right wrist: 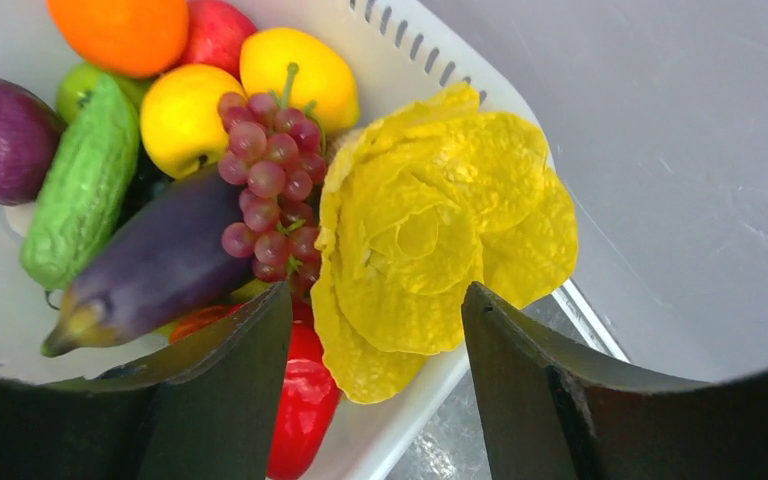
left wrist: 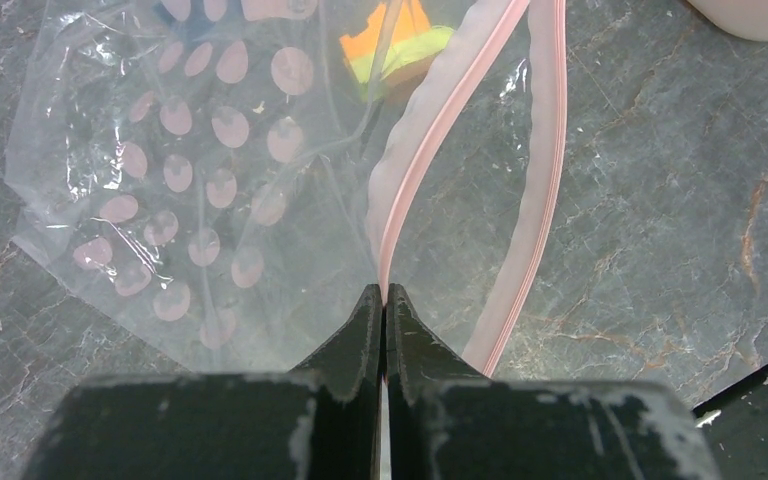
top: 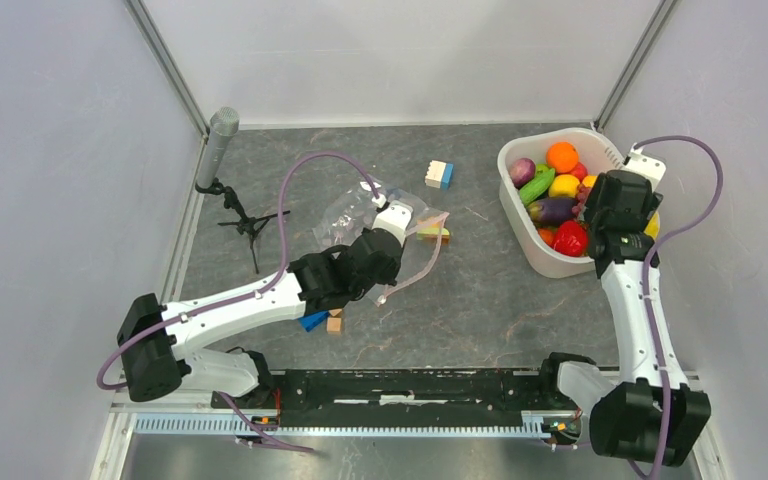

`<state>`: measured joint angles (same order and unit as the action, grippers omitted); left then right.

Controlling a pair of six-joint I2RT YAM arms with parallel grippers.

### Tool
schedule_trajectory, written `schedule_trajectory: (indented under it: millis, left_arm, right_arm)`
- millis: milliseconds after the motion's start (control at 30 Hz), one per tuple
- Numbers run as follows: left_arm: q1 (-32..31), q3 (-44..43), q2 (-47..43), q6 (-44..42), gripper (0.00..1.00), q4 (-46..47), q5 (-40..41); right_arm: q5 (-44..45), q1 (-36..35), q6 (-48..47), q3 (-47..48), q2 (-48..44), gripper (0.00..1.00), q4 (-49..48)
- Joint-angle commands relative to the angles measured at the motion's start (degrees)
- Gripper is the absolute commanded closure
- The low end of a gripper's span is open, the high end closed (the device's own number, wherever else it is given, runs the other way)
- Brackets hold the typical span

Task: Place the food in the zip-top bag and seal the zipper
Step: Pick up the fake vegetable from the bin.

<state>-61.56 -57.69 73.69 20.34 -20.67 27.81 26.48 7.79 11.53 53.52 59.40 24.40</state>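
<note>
Pink zipper strip [left wrist: 428, 150] of the clear dotted bag [left wrist: 200, 190] over the grey worktop [left wrist: 670, 210] is clamped in the left claw [left wrist: 384, 300] (a thin hold that could slip), and the right claw [right wrist: 375, 310], spread above the yellow toy leaf [right wrist: 450, 220] at the rim of the white basket [right wrist: 430, 50], might tip it out.

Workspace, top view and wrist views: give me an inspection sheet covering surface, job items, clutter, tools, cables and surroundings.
Surface: dark grey marbled table.
Job's things: clear bag is held up mid-table, its zipper strip unsealed; food sits in white basket, far right.
Clutter: loose blocks around the bag; microphone on tripod, far left.
Grippers: left tool shut on zipper strip; right tool open over the food.
Cables: purple cables loop off both arms.
Surroundings: plain grey walls, metal frame posts.
</note>
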Motion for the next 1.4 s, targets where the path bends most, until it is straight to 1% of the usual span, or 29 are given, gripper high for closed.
schedule_trajectory:
  millis: [0, 167, 267, 367, 467, 533, 600, 700, 800, 867, 967, 1033, 1067, 1133, 1233, 1367]
  left_arm:
    - [0.3, 0.2, -2.0, -0.3, 0.98, 2.7, -1.3]
    - [0.3, 0.5, -2.4, -1.0, 0.98, 3.3, -2.4]
    - [0.5, 0.6, -2.6, -1.4, 0.98, 3.3, -3.4]
    - [0.5, 0.9, -3.2, -1.8, 0.98, 3.7, -4.0]
    - [0.6, 1.3, -3.6, -2.5, 0.98, 4.1, -4.8]
    - [0.6, 1.3, -3.8, -2.8, 0.98, 4.1, -5.1]
    - [0.7, 1.4, -3.9, -2.9, 0.98, 4.2, -5.1]
    - [0.6, 1.7, -4.2, -3.3, 0.98, 4.3, -5.2]
    - [0.8, 2.1, -4.7, -3.5, 0.98, 4.6, -5.3]
    - [0.9, 2.1, -4.8, -3.5, 0.98, 4.6, -5.4]
    - [0.9, 2.4, -5.1, -3.5, 0.98, 4.7, -5.7]
    - [1.1, 2.6, -5.1, -3.5, 0.98, 4.9, -5.9]
    - [1.1, 2.7, -5.2, -3.5, 0.98, 5.1, -6.1]
    - [1.3, 2.7, -5.1, -3.5, 0.98, 5.1, -6.3]
    - [1.4, 3.0, -5.4, -3.5, 0.98, 5.2, -6.4]
    - [1.6, 3.0, -5.6, -3.6, 0.98, 5.3, -6.5]
  right_arm:
    - [-1.5, 2.8, -0.9, -2.1, 1.6, 0.33, -2.7]
    - [-3.7, 6.0, -0.5, -2.5, 5.6, 0.34, -6.2]
    - [-5.3, 6.6, -0.5, -3.0, 7.4, 0.35, -9.8]
    - [-6.4, 7.0, -0.9, -1.9, 9.4, 0.35, -10.1]
    - [-11.4, 7.0, -0.5, -0.3, 8.5, 0.36, -8.2]
    - [-13.2, 7.0, 0.9, -0.4, 5.4, 0.35, -7.7]
    - [-12.3, 7.0, 1.7, -2.0, 1.4, 0.30, -9.4]
    - [-9.8, 7.1, 2.1, -2.1, -0.3, 0.30, -9.5]
    - [-11.2, 7.2, 1.8, 0.5, 3.3, 0.29, -7.5]
    - [-10.4, 7.2, 1.7, 1.3, 5.9, 0.29, -6.6]
    - [-7.5, 7.3, 0.9, 0.8, 8.8, 0.29, -7.8]
    - [-7.8, 7.4, -0.3, -0.1, 10.9, 0.29, -10.0]
    - [-7.6, 7.6, -0.5, 0.5, 12.3, 0.29, -9.6]
    - [-5.3, 7.6, -0.9, 1.5, 14.6, 0.32, -8.5]
    - [-4.3, 7.9, -1.2, 0.1, 14.1, 0.41, -9.7]
    - [-3.9, 8.7, -1.1, -2.5, 13.0, 0.43, -11.7]
